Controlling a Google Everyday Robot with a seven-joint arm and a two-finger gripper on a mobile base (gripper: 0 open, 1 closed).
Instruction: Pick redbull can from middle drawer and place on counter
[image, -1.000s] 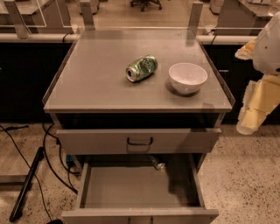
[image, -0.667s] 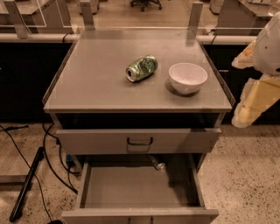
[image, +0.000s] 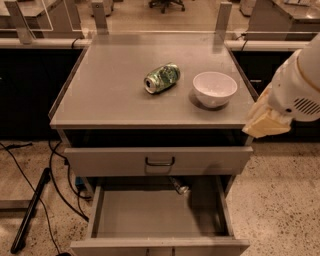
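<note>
Your claw (image: 266, 121) hangs at the right edge of the frame, just off the counter's (image: 110, 95) front right corner; you cannot tell whether it is open or closed. The redbull can (image: 179, 186) lies on its side at the back of the open middle drawer (image: 150, 215), below and left of the claw, its long axis slanting upper left to lower right.

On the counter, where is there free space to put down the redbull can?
The counter is bare on its left half, from the left lip to the green can. A bare strip also runs along the front edge. The green can and the white bowl crowd the centre-right. The gripper hangs beside the right front corner.
</note>
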